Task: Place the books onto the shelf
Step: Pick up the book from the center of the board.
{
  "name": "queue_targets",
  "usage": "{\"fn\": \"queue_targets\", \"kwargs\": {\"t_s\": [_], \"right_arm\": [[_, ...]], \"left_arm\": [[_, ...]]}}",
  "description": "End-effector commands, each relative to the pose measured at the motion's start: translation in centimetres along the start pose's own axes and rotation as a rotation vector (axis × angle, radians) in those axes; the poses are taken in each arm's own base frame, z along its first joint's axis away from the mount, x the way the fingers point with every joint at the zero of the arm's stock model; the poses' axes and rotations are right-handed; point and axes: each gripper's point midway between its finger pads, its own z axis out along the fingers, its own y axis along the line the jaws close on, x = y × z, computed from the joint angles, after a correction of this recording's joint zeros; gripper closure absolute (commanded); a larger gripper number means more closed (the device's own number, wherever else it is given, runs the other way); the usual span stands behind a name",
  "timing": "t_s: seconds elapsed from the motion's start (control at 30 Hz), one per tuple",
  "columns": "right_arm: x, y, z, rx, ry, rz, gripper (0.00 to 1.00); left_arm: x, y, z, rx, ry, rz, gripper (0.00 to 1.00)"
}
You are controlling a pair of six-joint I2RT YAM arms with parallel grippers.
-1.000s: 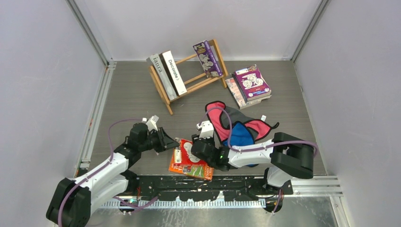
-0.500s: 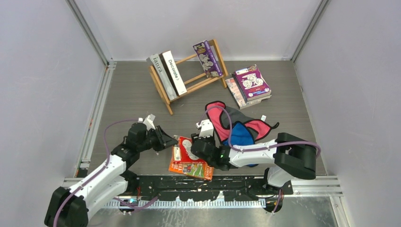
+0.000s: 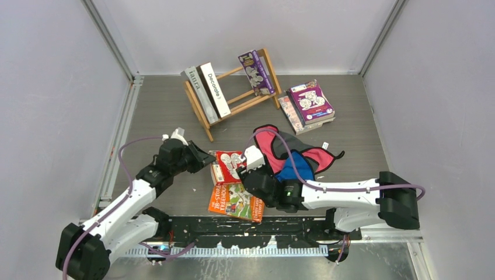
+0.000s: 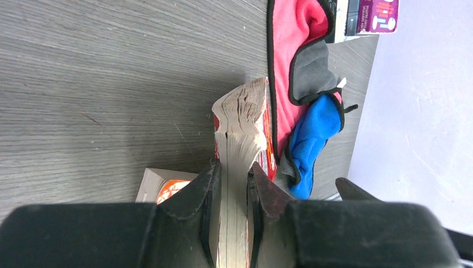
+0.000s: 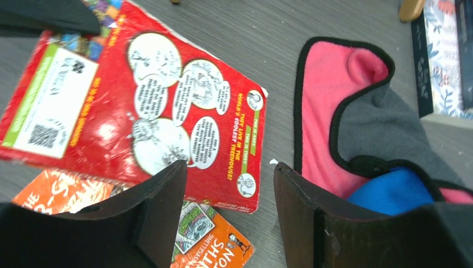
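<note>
- On the far centre of the bench [image 3: 157, 116]: one shelf [image 3: 202, 119], long axis running diagonally from near-left to far-right.
- Three books are on it: a grey book [image 3: 194, 87] and the Decorate book [image 3: 215, 90] together at the left end, and a purple book [image 3: 255, 73] leaning at the right end. There's an open gap between them.
- Cloths [image 3: 295, 157] sit right of centre, bunched in one heap: pink-red, grey and blue. They aren't part of the job.
- One stack [image 3: 312, 102] is far right, just beside the shelf's right end. It has a purple cover on top and a floral book [image 3: 289, 114] poking out on its left. I can't tell how many are underneath.
- Two loose books at near centre: the red book [image 3: 230, 165] overlaps the far end of the orange book [image 3: 236, 201], which lies flat by the near edge.
- Left fingers [image 4: 203, 187] are clenched on the red book's page block, gripping from its left side.
- Right fingers [image 5: 162, 206] are released and spread above the red book's right part. They're touching nothing that I can see.
- Key relation: the shelf gap lies far of the held book and slightly right, with open bench between.
- The left arm has the grip and looks nearer, but my guess is the right hand takes the book over. The book's long axis will likely need turning to line up with the shelved covers.
</note>
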Motion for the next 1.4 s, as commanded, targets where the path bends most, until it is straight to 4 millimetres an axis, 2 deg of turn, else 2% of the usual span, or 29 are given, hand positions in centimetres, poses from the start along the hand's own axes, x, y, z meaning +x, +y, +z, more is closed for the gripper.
{"fn": "queue_targets", "kwargs": {"t_s": [0.0, 0.17, 0.33, 0.6, 0.83, 0.9, 1.03, 1.13, 1.37], "right_arm": [[-2.3, 1.2, -1.4, -0.057, -0.053, -0.167, 0.36], [-1.2, 3.4, -2.0, -0.092, -0.071, -0.337, 0.35], [-0.9, 5.1, -2.3, -0.114, -0.106, -0.414, 0.35], [-0.4, 5.9, -1.1, -0.09, -0.116, -0.483, 0.33], [0.1, 5.6, 1.3, -0.073, -0.096, -0.488, 0.35], [0.0, 5.3, 2.0, -0.065, -0.094, -0.483, 0.42], [-0.3, 4.7, 3.1, -0.059, -0.077, -0.473, 0.78], [-0.8, 4.6, 3.2, -0.063, -0.082, -0.458, 0.97], [-1.7, 4.6, 2.5, -0.098, -0.109, -0.408, 0.99]], "left_arm": [[-1.5, -3.3, -0.2, 0.05, -0.036, -0.008, 1.0], [-1.6, -4.0, -0.3, 0.031, -0.02, 0.001, 1.0], [-1.8, -4.5, -0.5, 0.023, -0.014, 0.003, 1.0], [-1.6, -5.1, -0.8, 0.031, 0.008, 0.006, 1.0], [-1.2, -5.4, -1.0, 0.047, 0.024, 0.003, 1.0], [-1.1, -5.4, -1.1, 0.049, 0.027, 0.002, 1.0], [-1.1, -5.6, -1.2, 0.058, 0.028, 0.0, 1.0], [-1.3, -5.9, -1.5, 0.067, 0.019, -0.002, 1.0], [-3.0, -6.0, -2.7, 0.057, -0.083, -0.013, 0.98]]}}
